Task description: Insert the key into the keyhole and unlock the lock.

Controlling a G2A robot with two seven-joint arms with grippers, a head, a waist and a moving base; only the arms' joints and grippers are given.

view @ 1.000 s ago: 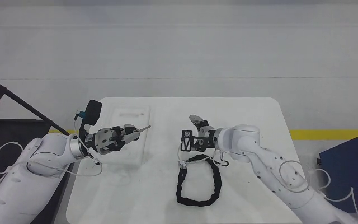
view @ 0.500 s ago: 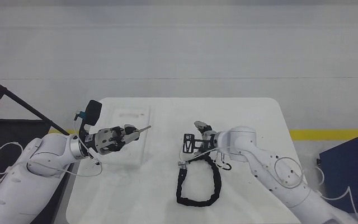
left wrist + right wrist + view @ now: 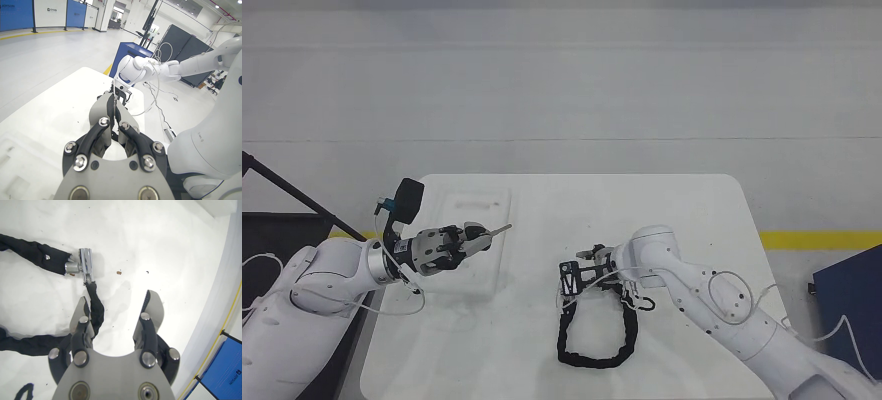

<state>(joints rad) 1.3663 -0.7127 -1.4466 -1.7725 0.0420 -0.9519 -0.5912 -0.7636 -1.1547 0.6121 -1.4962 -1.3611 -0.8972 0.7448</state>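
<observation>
— White table [image 3: 682,210]: what's at nine o'clock?
— Left gripper [image 3: 480,239], clamped on the key [image 3: 500,230], which points to two o'clock.
— And centre?
— Right gripper [image 3: 115,298], jaws wide, chain [image 3: 97,311] beside one jaw. Lock [image 3: 86,261] lies near it, with the chain looping toward six.

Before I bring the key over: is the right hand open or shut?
Open. The right hand has its fingers spread, the black chain beside one, nothing clamped.

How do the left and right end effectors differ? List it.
The left end effector is shut on the key; the right end effector is open, holding nothing. The left is over the foam tray; the right is beside the chain lock. Both share the same build.
</observation>
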